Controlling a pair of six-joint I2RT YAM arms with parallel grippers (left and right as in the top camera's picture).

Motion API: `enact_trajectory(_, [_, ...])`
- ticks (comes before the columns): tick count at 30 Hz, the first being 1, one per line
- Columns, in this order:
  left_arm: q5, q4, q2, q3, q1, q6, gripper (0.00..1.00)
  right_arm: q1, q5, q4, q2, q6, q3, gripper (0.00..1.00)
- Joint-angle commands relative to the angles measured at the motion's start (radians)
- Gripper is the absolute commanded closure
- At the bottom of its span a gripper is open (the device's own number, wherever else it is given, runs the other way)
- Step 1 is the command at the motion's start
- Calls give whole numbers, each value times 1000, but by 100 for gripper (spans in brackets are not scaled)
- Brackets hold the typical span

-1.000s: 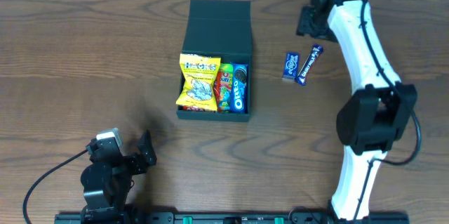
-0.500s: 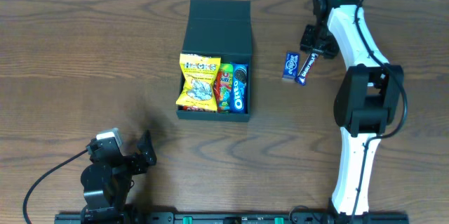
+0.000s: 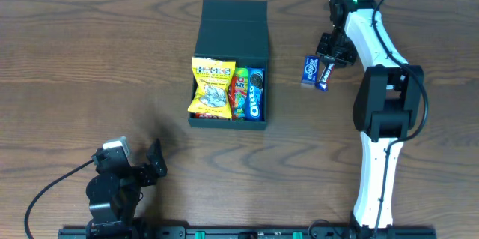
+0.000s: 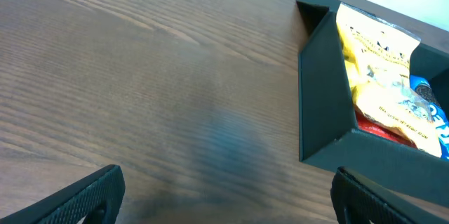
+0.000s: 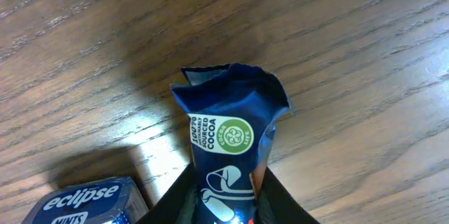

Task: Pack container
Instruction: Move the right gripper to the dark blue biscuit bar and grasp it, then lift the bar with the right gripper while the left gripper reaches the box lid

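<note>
The dark teal container (image 3: 230, 120) lies open at the table's middle, its flap lid (image 3: 233, 26) folded back. It holds a yellow snack packet (image 3: 212, 86), a red packet (image 3: 239, 94) and a blue Oreo pack (image 3: 256, 94). My right gripper (image 3: 331, 50) is shut on one end of a dark blue chocolate bar (image 3: 326, 75), right of the container; the right wrist view shows the bar (image 5: 231, 136) between the fingers (image 5: 224, 206). My left gripper (image 3: 153, 160) is open and empty near the front left; its view (image 4: 224, 203) shows the container's wall (image 4: 323, 104).
A blue Eclipse mints box (image 3: 310, 69) lies on the table just left of the chocolate bar, and shows in the right wrist view (image 5: 84, 199). The wooden table extends bare to the left of the container.
My right gripper has come down and towards the front from the far edge onto the chocolate bar and closed on it. The left arm has not moved.
</note>
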Motion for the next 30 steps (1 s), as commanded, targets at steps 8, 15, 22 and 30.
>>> enact_trajectory(8, [3, 13, -6, -13, 0, 3, 5, -45, -8, -80, -43, -73, 54, 85])
enact_trajectory(15, [106, 52, -6, -13, 0, -18, 5, -37, -71, -133, -204, -185, 88, 87])
enact_trajectory(22, [383, 367, 48, -11, 0, 59, 5, 6, -167, -132, -401, -272, 88, 84])
enact_trajectory(30, [505, 477, 459, 165, -11, 183, 5, 83, -188, -123, -439, -305, 88, 83])
